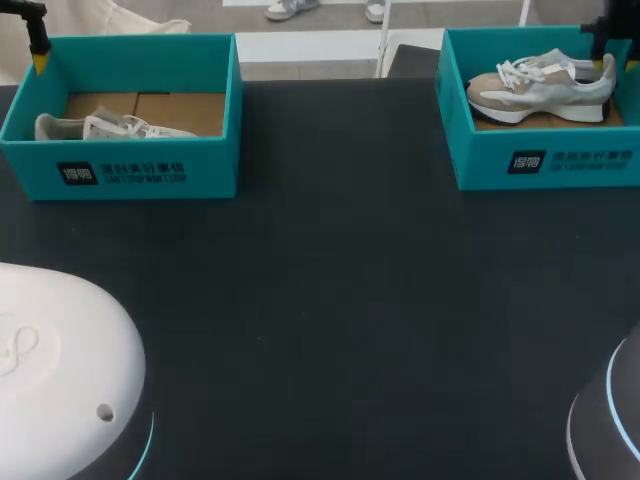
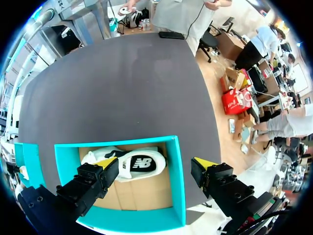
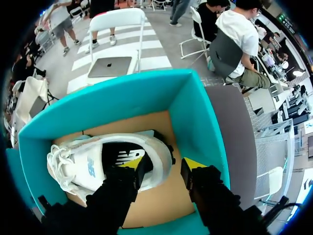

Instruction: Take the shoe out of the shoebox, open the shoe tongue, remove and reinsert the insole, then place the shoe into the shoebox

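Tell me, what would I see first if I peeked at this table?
Two bright teal cardboard shoeboxes stand at the black table's far corners, each holding a white-and-beige sneaker. The right gripper is down in the right shoebox, open astride the right sneaker's heel; the left gripper hangs open above the left shoebox and left sneaker.

A: Box and shoe status?
B: Two open-topped teal boxes. Left shoebox (image 1: 150, 170) at the tabletop's 10 o'clock, right shoebox (image 1: 560, 165) at 2 o'clock.
A: Shoes?
B: Left shoe (image 1: 110, 127), white-grey, against its box's near wall. Right shoe (image 1: 540, 85), beige-white, upright, laced, toe toward 9 o'clock.
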`<action>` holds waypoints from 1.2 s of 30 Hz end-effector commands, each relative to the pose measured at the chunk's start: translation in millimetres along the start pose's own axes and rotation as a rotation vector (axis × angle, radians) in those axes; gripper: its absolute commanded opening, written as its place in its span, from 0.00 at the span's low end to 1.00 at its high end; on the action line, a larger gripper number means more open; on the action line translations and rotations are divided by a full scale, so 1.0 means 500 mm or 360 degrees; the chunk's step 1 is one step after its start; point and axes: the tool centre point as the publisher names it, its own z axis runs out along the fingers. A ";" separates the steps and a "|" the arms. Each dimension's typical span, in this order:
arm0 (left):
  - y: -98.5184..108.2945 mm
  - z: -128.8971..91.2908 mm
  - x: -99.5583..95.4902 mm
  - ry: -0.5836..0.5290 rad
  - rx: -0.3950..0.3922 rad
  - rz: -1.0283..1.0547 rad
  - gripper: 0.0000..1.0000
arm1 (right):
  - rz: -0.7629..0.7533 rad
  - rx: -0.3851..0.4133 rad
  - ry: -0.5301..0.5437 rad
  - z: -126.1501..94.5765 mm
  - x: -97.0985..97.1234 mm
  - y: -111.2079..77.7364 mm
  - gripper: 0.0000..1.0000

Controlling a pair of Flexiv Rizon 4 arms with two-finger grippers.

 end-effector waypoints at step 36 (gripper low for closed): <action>0.000 -0.001 0.001 0.0001 0.0001 0.0001 1.00 | -0.0102 0.0150 -0.0237 -0.062 -0.049 -0.012 0.00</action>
